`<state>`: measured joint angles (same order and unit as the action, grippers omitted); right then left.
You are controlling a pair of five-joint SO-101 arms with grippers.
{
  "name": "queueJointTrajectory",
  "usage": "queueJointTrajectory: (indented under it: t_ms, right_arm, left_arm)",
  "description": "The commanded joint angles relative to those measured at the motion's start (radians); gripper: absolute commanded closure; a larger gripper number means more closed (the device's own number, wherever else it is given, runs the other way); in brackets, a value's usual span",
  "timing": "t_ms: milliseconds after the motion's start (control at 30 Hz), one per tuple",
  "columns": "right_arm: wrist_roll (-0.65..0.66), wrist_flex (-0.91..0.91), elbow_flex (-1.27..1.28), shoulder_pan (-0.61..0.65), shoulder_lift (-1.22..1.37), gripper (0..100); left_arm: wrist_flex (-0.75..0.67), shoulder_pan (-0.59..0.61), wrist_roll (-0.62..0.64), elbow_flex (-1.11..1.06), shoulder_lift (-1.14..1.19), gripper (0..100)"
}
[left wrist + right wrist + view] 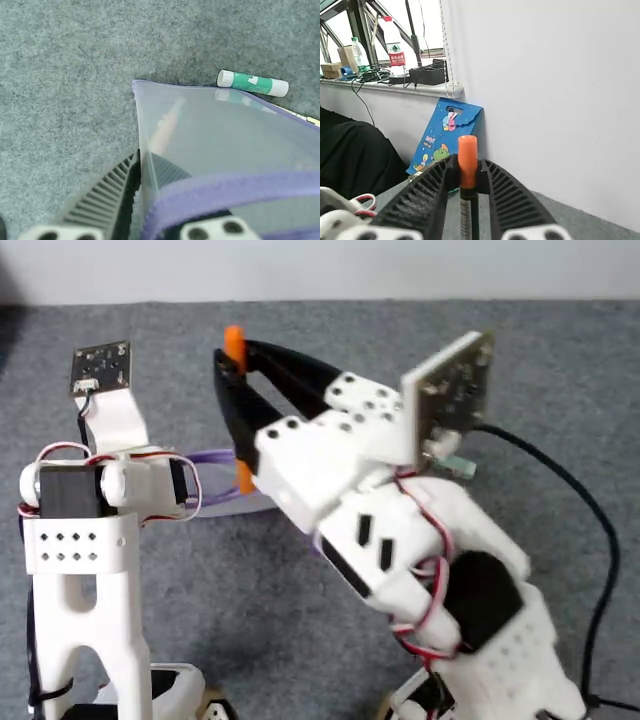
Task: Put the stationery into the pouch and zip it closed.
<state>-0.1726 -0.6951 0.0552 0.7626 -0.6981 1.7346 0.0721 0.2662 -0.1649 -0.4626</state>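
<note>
Pouch [210,140] pinched at its purple zip edge [225,189] by our left gripper [145,161], right gripper [467,167] clamped on the orange-capped pen [467,147] held near upright, lower end toward that edge we reckon, glue stick [252,83] on the table [60,60] just past the pouch's far side.

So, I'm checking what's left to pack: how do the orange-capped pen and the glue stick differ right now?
The pen is clamped in the right gripper; the glue stick lies loose on the grey mat beside the pouch. The pen is slim with an orange cap; the glue stick is stubbier, green and white. Both are outside the pouch.
</note>
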Motion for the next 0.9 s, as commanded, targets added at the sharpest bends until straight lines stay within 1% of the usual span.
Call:
queueJointTrajectory:
  t_ms: [0, 67, 200, 333, 400, 500, 567, 733, 867]
  right_arm:
    - [-0.006, 0.139, 0.052, 0.010, 0.012, 99.1]
    - [0.009, 0.199, 0.098, 0.010, 0.013, 99.1]
    - [0.080, 0.294, 0.238, 0.012, 0.001, 99.1]
    - [0.114, 0.300, 0.338, 0.012, -0.024, 98.2]
    - [0.120, 0.278, 0.365, 0.012, -0.041, 93.9]
    - [0.120, 0.213, 0.367, 0.012, -0.054, 83.0]
    - [0.121, 0.176, 0.365, 0.012, -0.071, 79.6]
    - [0.124, 0.107, 0.365, -0.002, -0.151, 85.7]
    - [0.118, -0.021, 0.365, -0.107, -0.191, 87.6]
  left_arm:
    - [0.011, 0.003, 0.009, -0.015, 0.018, 99]
    - [0.011, 0.003, 0.009, -0.015, 0.018, 99]
    - [0.011, 0.003, 0.009, -0.015, 0.018, 99]
    - [0.011, 0.003, 0.009, -0.015, 0.018, 99]
    - [0.011, 0.003, 0.009, -0.015, 0.018, 99]
    - [0.011, 0.003, 0.009, -0.015, 0.018, 99]
    - [0.011, 0.003, 0.009, -0.015, 0.018, 99]
    - [0.011, 0.003, 0.009, -0.015, 0.015, 99]
    - [0.012, 0.006, 0.009, -0.015, 0.012, 99]
